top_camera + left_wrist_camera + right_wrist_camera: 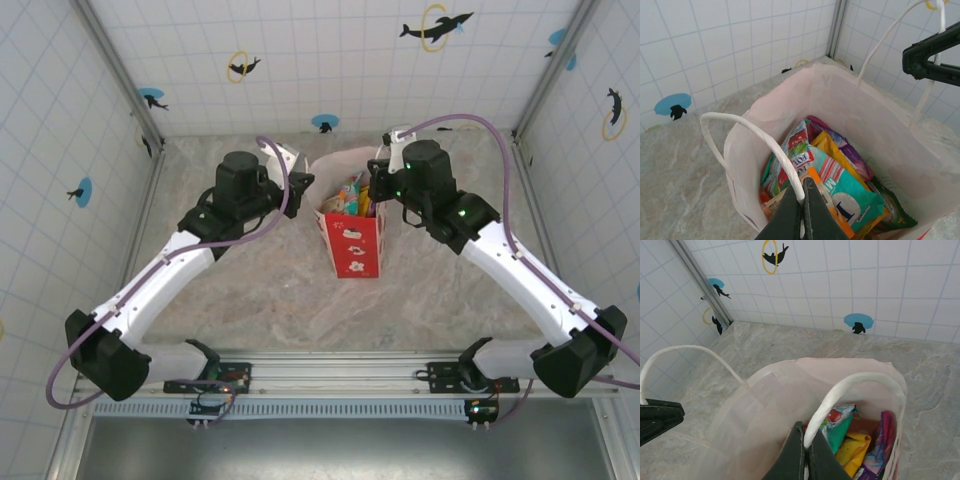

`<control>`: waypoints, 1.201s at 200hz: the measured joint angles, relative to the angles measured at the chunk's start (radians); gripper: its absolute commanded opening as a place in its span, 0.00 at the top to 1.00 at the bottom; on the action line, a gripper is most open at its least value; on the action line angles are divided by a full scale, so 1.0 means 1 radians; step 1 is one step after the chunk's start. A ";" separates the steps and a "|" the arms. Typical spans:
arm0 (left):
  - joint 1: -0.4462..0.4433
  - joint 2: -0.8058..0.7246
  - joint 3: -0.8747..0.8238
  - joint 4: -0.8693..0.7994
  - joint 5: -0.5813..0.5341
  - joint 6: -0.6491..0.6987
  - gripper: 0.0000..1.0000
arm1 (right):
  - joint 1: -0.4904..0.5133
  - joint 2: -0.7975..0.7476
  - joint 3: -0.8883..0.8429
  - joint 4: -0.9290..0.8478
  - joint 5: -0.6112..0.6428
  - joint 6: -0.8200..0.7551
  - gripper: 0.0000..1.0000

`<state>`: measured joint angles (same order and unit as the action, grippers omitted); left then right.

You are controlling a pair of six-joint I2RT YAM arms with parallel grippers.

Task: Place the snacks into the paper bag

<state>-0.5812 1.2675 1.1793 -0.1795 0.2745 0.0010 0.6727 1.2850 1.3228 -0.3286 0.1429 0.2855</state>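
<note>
The left fingers (pixel 787 216) are pinched shut on a white cord handle (pixel 742 122) of the paper bag (pixel 850 102). The cord runs up out of the fingertips and arcs away to the left. Directly beyond and below these fingertips the bag's mouth gapes, and the snacks (pixel 840 182) lie packed inside: a teal packet (pixel 856 196) nearest, with a yellow-orange pouch (pixel 832 149) and a purple one (pixel 854 156) further in. The left wrist view also catches the right fingers (pixel 932 56) across the opening, clamped on the bag's other handle (pixel 880 45).

The right wrist view gives the opposite side. Its own fingers (pixel 790 456) are closed on that thick cord loop (pixel 855 382), with the snacks (pixel 860 442) just beyond the tips and to their right. The left fingers (pixel 656 421) show as a dark wedge at the far left, holding the thin cord (pixel 690 351).

The top view adds what the wrist views lack: the bag (pixel 352 245) is upright between the two wrists. Its fruit-printed front faces the arm bases, above the marbled table (pixel 260 295). Whether its base rests on the table cannot be told.
</note>
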 measured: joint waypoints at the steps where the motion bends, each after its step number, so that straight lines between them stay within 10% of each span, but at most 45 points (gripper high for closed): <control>1: 0.000 0.000 0.000 0.000 0.000 0.000 1.00 | 0.000 0.000 0.000 0.000 0.002 0.000 1.00; 43: 0.000 -0.011 0.000 0.000 -0.003 0.000 1.00 | 0.002 -0.014 0.000 -0.021 0.024 -0.002 1.00; 176: 0.034 -0.118 -0.109 -0.022 -0.117 -0.052 0.03 | -0.003 -0.252 -0.126 -0.058 0.149 -0.005 0.55; 240: 0.160 -0.246 -0.288 -0.025 -0.161 -0.128 0.03 | -0.090 -0.408 -0.319 -0.090 0.185 0.013 0.50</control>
<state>-0.4213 1.0218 0.8917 -0.2043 0.1139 -0.1268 0.5831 0.8772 1.0035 -0.4183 0.3275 0.2985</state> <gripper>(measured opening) 0.975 0.492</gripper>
